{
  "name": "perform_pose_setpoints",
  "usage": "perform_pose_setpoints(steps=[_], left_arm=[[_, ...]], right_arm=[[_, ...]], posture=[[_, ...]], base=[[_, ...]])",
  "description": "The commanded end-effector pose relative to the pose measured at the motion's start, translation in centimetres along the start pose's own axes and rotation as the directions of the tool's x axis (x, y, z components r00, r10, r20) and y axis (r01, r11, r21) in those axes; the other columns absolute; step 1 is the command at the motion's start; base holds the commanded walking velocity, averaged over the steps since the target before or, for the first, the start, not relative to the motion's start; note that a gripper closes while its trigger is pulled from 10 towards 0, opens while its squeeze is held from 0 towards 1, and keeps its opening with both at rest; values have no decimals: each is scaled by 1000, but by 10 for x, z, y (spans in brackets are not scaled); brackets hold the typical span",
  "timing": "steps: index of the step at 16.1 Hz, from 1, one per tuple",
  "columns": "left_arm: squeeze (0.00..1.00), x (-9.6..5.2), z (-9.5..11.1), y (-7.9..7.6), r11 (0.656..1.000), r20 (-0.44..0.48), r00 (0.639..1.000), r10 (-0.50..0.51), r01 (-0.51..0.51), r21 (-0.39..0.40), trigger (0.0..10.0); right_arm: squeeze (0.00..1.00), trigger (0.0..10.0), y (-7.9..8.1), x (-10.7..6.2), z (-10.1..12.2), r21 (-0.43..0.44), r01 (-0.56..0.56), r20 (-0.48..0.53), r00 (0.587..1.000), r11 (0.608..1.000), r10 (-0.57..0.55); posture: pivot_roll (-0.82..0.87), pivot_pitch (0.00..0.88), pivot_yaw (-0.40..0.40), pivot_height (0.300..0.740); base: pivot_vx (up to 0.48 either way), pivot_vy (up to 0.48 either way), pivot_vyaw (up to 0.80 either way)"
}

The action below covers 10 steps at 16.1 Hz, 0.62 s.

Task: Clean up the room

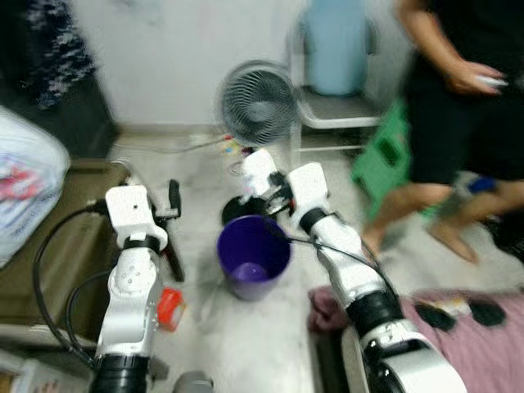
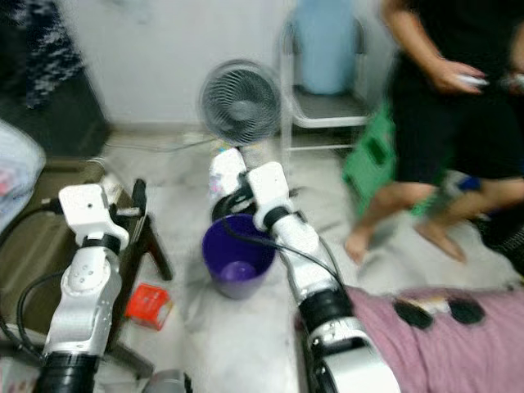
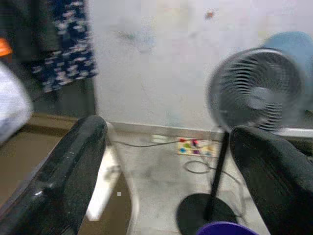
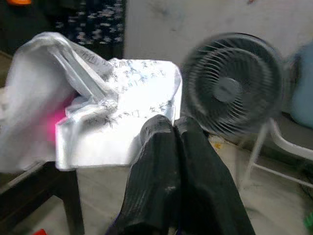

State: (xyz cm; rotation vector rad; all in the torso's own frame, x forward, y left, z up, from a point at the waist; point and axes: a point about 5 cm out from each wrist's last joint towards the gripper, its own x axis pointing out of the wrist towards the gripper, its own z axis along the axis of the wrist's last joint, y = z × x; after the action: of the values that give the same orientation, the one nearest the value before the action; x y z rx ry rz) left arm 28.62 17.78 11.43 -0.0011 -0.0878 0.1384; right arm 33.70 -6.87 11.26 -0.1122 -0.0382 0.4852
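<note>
Right pincer (image 4: 171, 128), fingers pressed together on the edge of a crinkly silver-white wrapper (image 4: 122, 117), holds it just above the far rim of the purple bin (image 1: 252, 255) on the floor. Wrapper looks light, thin, floppy & prob. slippery; edge pinch seems enough, but the hold could slide. Left pincer (image 3: 166, 166) is spread apart w/ nothing in it, beside the bin. Red packet (image 1: 169, 308) lies on floor near left arm. Fan (image 1: 259, 101) behind; a person stands to the right.

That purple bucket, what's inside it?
The purple bucket looks nearly empty, a pale patch at its bottom, too blurred to identify. The right gripper holds a white wrapper above it.
</note>
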Motion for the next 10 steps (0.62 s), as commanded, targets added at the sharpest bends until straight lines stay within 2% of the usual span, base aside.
perform_pose_setpoints(steps=[1, 3, 9, 10], left_arm=[[0, 0, 2, 3, 1000, 7, 1000, 8, -8, 3, 10000], [0, 0, 2, 3, 1000, 6, 1000, 7, -7, 4, 10000], [0, 1, 2, 4, 1000, 1, 1000, 1, -1, 7, 10000], [0, 1, 2, 3, 1000, -3, 1000, 1, -1, 7, 10000]], right_arm=[[0, 10000, 3, 4, 7, 10, -8, 18, 1000, 1000, 7], [0, 10000, 4, 4, 7, 11, -6, 16, 1000, 1000, 6], [0, 10000, 3, 5, 6, 16, 3, 11, 1000, 1000, -3], [0, 10000, 4, 5, 7, 15, -2, 14, 1000, 1000, 2]], posture=[[102, 0, -41, 740], [102, 0, -41, 740], [102, 0, -38, 740], [103, 0, -37, 740]], base=[[292, 0, 525], [289, 0, 513], [266, 0, 0], [0, 0, 0]])
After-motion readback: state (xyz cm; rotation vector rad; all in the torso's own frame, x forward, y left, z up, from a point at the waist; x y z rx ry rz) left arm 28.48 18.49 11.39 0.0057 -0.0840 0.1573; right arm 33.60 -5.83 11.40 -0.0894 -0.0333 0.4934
